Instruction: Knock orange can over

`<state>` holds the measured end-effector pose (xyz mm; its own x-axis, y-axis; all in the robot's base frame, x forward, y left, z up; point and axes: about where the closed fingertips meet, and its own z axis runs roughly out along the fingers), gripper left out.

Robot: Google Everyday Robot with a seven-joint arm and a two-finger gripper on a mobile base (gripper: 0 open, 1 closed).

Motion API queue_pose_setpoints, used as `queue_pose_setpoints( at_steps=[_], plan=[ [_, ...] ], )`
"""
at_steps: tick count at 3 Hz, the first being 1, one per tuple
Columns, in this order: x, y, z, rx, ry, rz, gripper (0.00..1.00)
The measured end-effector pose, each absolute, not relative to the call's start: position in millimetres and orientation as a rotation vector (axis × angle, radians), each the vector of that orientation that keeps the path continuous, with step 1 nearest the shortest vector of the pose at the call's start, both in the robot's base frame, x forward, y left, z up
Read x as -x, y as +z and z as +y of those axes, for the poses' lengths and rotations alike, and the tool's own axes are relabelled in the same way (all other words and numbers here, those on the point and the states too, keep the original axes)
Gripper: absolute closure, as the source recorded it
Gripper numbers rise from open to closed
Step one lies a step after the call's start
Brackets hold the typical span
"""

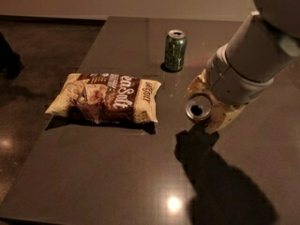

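The orange can shows its silver top and dark mouth hole, tipped toward the camera, right of the table's middle. My gripper is shut on it, with one cream finger behind the can and the other to its right. Its sides are mostly hidden by the fingers. A dark shadow lies on the table just below it, so the can seems to be off the surface. My large white arm reaches in from the upper right.
A green can stands upright at the back of the dark table. A brown and cream snack bag lies flat left of the gripper. The table's left edge borders a dark floor.
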<state>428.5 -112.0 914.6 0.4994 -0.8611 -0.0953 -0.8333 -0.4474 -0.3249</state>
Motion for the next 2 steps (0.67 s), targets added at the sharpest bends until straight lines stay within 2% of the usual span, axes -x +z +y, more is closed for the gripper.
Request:
queue_pose_setpoints(
  at_steps=[2],
  plan=[
    [-426.4,895.1,-117.7,2.565,-0.37,1.325,0.39]
  ],
)
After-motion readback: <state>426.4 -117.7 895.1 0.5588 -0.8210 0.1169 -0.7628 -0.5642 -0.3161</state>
